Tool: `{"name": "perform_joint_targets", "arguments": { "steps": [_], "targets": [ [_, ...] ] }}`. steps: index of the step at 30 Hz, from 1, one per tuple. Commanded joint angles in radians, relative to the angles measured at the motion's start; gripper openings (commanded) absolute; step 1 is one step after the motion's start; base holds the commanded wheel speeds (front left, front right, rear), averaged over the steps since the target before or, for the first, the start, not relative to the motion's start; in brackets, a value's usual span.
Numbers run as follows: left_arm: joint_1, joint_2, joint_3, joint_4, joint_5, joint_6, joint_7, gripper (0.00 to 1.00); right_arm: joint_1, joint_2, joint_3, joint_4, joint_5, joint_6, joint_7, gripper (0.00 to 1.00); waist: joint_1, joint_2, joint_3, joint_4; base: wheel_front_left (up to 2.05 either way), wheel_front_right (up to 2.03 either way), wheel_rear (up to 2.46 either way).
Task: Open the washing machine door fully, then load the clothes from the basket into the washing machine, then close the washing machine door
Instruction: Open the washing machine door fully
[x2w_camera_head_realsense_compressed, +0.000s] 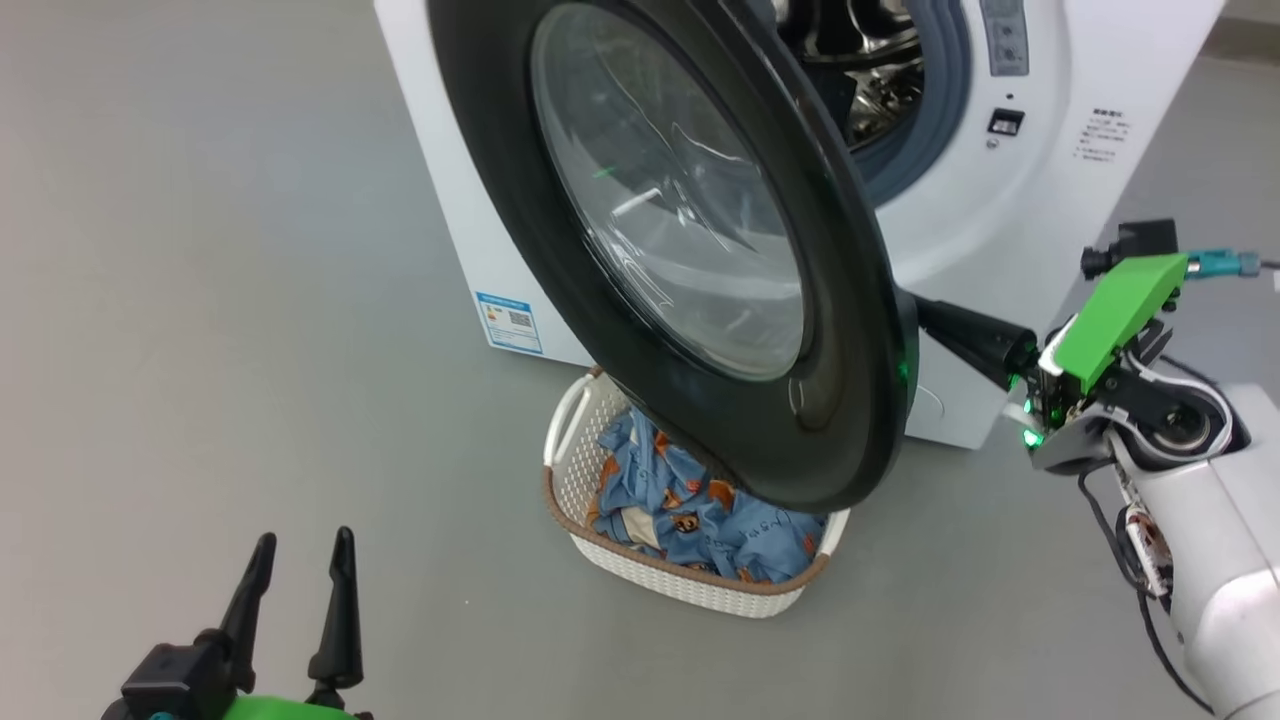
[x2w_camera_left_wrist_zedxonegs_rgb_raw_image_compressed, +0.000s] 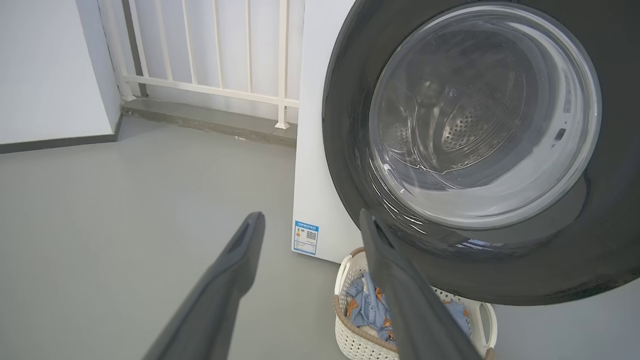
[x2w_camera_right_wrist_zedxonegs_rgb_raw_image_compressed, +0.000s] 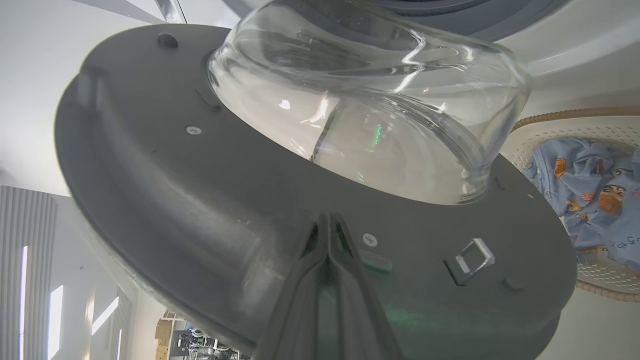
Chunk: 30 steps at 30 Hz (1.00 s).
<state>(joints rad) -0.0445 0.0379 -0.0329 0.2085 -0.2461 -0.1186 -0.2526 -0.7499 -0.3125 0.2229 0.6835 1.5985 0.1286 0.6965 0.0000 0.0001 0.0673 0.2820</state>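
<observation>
Head view: glossy black round glass-windowed door (x2w_camera_head_realsense_compressed: 680, 250) hangs half open over the cream perforated plastic basket (x2w_camera_head_realsense_compressed: 690, 590) of blue bear-print clothes (x2w_camera_head_realsense_compressed: 690, 520). Left wrist: left claw (x2w_camera_left_wrist_zedxonegs_rgb_raw_image_compressed: 310, 216) released. Right wrist: clenched right claw (x2w_camera_right_wrist_zedxonegs_rgb_raw_image_compressed: 327, 218) tips on the door's inside, could slip off tbh.

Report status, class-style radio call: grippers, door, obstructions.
Right gripper shut, tips at inner face of door. Left gripper open, empty. Part-open door overhangs basket of clothes.

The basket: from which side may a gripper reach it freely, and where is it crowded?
Free: the floor left of the basket, up to the left gripper. Crowded: its right side, where the washing machine door overhangs the clothes.
</observation>
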Motion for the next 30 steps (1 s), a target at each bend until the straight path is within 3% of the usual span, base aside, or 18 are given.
{"name": "perform_joint_targets", "arguments": {
  "steps": [1, 30],
  "targets": [
    [-0.009, 0.024, 0.037, -0.017, 0.007, -0.002, -0.009, 1.00, 0.011, 0.017, 0.013, -0.042, 0.017, 0.002, 0.009, 0.00, 0.0000, -0.0001, -0.019, 0.019, 0.00, 0.00, 0.00],
    [0.005, 0.046, 0.036, 0.007, 0.010, -0.008, -0.009, 1.00, 0.173, 0.115, 0.042, -0.147, 0.027, 0.002, 0.063, 0.00, 0.0000, -0.0001, -0.077, 0.197, 0.00, 0.00, 0.00]
  ]
}}
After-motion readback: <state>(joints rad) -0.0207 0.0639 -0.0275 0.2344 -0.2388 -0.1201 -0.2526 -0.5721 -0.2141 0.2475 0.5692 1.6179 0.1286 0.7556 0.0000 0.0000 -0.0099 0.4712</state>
